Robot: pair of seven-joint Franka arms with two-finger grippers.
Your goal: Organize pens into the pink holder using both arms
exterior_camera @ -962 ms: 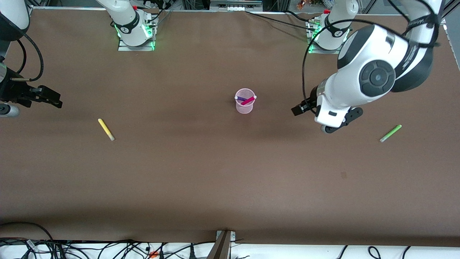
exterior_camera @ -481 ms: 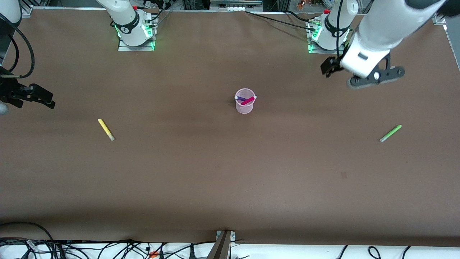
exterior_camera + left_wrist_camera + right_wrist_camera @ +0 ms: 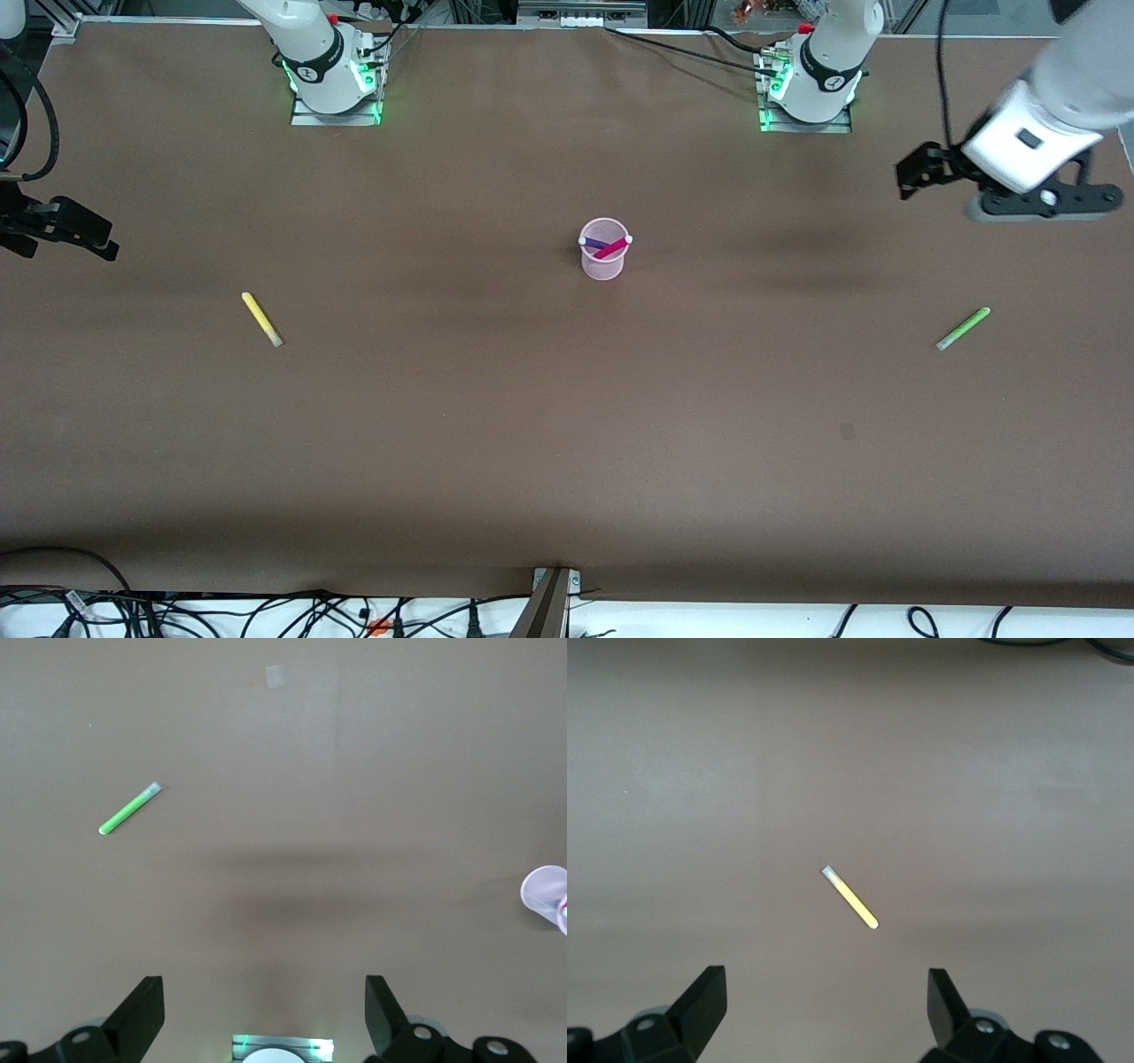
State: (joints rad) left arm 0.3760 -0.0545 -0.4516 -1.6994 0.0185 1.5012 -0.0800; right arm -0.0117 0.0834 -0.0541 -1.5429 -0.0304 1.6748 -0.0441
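Note:
The pink holder (image 3: pixel 604 262) stands upright mid-table with the dark purple pen (image 3: pixel 594 242) and the magenta pen (image 3: pixel 612 248) leaning inside it. The lime green pen (image 3: pixel 963 328) lies flat toward the left arm's end; it also shows in the left wrist view (image 3: pixel 129 809). The yellow pen (image 3: pixel 261 319) lies flat toward the right arm's end and shows in the right wrist view (image 3: pixel 850 897). My left gripper (image 3: pixel 914 171) is open and empty, up in the air over bare table at its end. My right gripper (image 3: pixel 93 241) is open and empty, over the table's edge at its end.
The holder's rim shows at the edge of the left wrist view (image 3: pixel 545 893). The two arm bases (image 3: pixel 335 84) (image 3: pixel 806 89) stand along the table edge farthest from the front camera. A small dark patch (image 3: pixel 847 431) marks the brown table. Cables lie past the near edge.
My left arm has swung up and away from beside the holder toward its own end of the table. My right gripper has drifted slightly farther toward its table edge. The pens and holder have not moved.

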